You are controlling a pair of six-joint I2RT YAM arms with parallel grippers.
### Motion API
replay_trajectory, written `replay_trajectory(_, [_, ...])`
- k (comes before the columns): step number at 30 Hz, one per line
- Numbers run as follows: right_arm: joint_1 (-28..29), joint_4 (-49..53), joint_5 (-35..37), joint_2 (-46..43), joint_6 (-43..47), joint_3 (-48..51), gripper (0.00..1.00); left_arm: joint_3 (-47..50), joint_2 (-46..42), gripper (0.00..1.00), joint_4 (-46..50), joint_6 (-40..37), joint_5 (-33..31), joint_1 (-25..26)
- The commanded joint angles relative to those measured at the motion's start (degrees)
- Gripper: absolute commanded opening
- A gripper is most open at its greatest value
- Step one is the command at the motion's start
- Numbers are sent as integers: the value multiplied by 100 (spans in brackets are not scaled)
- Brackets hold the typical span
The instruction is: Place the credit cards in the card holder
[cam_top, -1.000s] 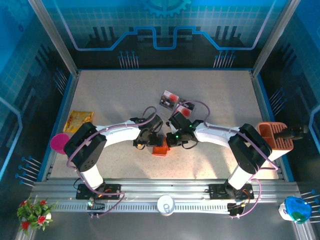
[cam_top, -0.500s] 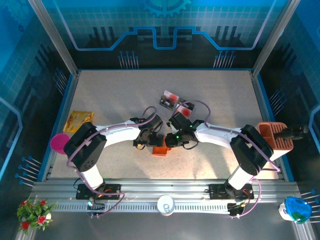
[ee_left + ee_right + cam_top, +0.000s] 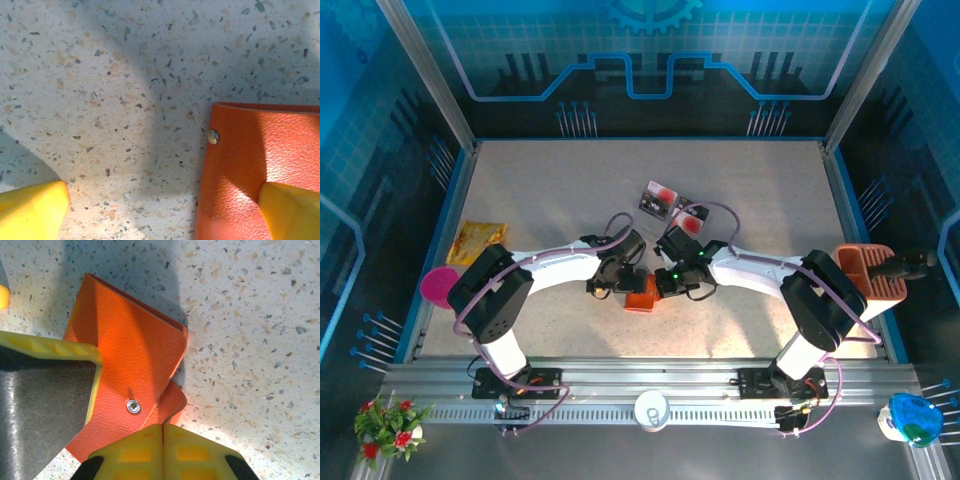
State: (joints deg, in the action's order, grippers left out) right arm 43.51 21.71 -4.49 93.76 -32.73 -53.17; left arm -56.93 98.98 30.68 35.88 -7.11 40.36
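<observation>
Overhead, the card holder [image 3: 642, 298] lies on the worktop [image 3: 540, 190], the credit cards [image 3: 660, 198] just beyond it. Closer in, the left wrist view shows the left tool [image 3: 162, 197] spread wide, one finger [image 3: 290, 212] over the orange leather; the right wrist view shows the right tool [image 3: 162, 432] pressed together at the flap's edge.

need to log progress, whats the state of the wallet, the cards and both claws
card holder, folded, lying on the table
credit cards, loose on the table, outside it
left claw, open, straddling the holder's edge
right claw, shut at the holder's edge
</observation>
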Motion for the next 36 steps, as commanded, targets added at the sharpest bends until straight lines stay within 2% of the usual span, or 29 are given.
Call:
replay_trajectory(1, [43, 106, 52, -58, 30, -79, 0, 261, 440, 99, 97, -116, -334, 18])
replay_trajectory(14, [-1, -625, -656, 111, -372, -75, 0, 314, 428, 99, 53, -93, -308, 18])
replay_trajectory(27, [-1, -1115, -775, 626, -559, 52, 0, 331, 312, 99, 40, -50, -264, 24])
replay_trajectory(36, [-2, -1214, -696, 670, -603, 438, 0, 66, -160, 99, 287, 68, -176, 17])
